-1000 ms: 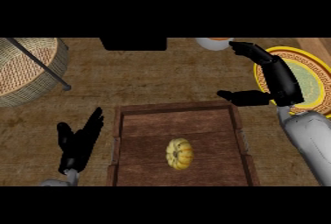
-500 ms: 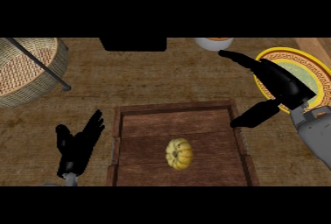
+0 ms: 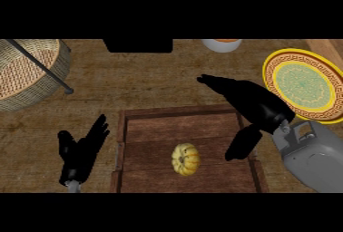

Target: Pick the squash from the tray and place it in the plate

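The right hand [image 3: 253, 105] is hovering over the far right corner of the wooden tray [image 3: 144, 118], fingers straight and spread from the thumb, holding nothing. The yellow squash [image 3: 185, 159] is lying on the tray just left of its thumb, with the plate [image 3: 303, 84] to its right. The left hand [image 3: 80, 149] is resting beside the tray's left edge, fingers apart.
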`<control>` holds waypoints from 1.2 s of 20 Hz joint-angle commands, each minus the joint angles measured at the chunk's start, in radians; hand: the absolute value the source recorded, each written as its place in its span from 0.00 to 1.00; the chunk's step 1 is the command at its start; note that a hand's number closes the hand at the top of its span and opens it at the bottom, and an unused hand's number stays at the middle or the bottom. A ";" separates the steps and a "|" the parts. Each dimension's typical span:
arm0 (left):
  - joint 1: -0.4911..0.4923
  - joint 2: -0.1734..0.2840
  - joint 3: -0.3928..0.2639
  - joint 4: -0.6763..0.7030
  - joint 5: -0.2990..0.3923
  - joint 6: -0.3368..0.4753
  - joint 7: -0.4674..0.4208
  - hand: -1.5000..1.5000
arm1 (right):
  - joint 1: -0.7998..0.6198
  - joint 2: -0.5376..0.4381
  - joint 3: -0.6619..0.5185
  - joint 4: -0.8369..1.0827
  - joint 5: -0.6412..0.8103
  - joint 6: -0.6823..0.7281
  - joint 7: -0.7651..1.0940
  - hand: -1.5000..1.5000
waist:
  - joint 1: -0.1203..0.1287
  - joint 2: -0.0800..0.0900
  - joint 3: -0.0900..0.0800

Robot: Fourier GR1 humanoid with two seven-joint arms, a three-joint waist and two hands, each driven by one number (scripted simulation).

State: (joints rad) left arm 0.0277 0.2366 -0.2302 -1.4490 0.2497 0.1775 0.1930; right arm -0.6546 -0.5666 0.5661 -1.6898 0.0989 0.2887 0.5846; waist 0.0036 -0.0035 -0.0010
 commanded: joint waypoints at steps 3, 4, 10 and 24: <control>0.048 0.002 0.029 0.015 -0.003 -0.046 -0.059 0.50 | 0.034 0.135 0.051 -0.046 0.129 0.025 0.164 0.00 | 0.001 0.002 0.001; -0.066 -0.034 0.040 0.080 -0.016 -0.004 -0.011 0.50 | 0.049 0.127 0.073 -0.116 0.143 0.042 0.203 0.00 | -0.007 0.002 0.000; -0.022 -0.075 0.010 0.021 -0.058 0.013 -0.017 0.50 | 0.085 0.261 0.100 0.002 0.220 0.091 0.216 0.00 | 0.000 0.003 0.001; -0.028 -0.086 0.081 0.041 -0.083 -0.043 0.002 0.50 | 0.187 0.385 0.049 -0.009 0.452 0.222 0.225 0.00 | -0.003 0.003 0.001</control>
State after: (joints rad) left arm 0.0198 0.1673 -0.1638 -1.4256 0.1798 0.1272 0.1915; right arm -0.4645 -0.2053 0.6330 -1.6615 0.5085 0.4480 0.7462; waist 0.0030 -0.0011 0.0007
